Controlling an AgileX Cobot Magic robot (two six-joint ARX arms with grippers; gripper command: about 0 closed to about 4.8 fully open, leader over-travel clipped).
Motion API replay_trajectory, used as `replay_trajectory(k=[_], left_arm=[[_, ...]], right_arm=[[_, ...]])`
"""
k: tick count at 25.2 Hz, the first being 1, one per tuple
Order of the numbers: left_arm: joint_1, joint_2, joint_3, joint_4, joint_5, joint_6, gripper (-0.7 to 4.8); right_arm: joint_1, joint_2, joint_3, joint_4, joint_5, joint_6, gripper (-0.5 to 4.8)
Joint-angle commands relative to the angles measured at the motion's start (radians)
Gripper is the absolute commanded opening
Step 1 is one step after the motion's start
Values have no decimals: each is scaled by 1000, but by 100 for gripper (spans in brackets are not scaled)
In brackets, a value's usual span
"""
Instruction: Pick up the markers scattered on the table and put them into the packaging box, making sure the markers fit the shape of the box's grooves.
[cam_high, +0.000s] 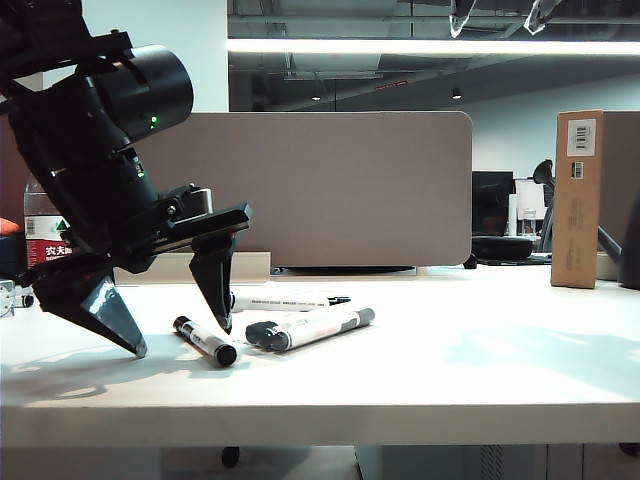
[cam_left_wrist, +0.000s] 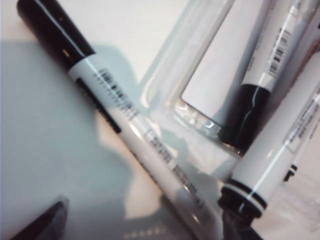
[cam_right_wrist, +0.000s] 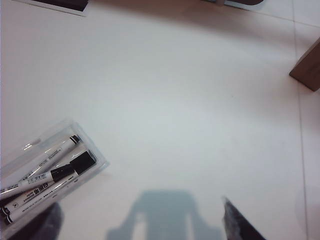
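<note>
- Left gripper (cam_high: 175, 335) sits closest to the exterior camera, big and black at 9 o'clock of that view, jaws spread wide and empty, tips down on or just over the table (cam_high: 450, 380), straddling a loose marker.
- Table is white and wide; brown cardboard box (cam_high: 578, 198) stands at 3 o'clock, well apart from the work.
- Packaging box (cam_right_wrist: 37, 145) is clear plastic, hard to see; right wrist view puts it at 8 o'clock, a few markers already lying in it.
- Right gripper's fingertips just show at the top edge of the exterior view, right of centre; its own camera shows only dark finger edges far apart, so released, holding nothing, hovering over bare table near the packaging box.
- Loose marker (cam_high: 206, 341) lies between the left fingers, black cap away from the camera; in the left wrist view it runs diagonally just beside the tray rim.
- Other markers (cam_high: 315, 327) lie at 6 o'clock centre; whether all sit seated in grooves cannot be told.
- Handling guess: marker is light, stiff, smooth and round, likely to roll or slip; pinch across mid-barrel, not the cap.
- Tray likely flimsy and light, may slide if pushed.
</note>
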Motion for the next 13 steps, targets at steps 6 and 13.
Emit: replay_trajectory(k=[6,13], left_arm=[[-2,4,-5,-17,-37,-15,273],[-2,4,23,-3,-21,-6,279]], right_arm=[[1,-8,3,14,-17,1,414],[1,-10,3,6,-17,-3,414]])
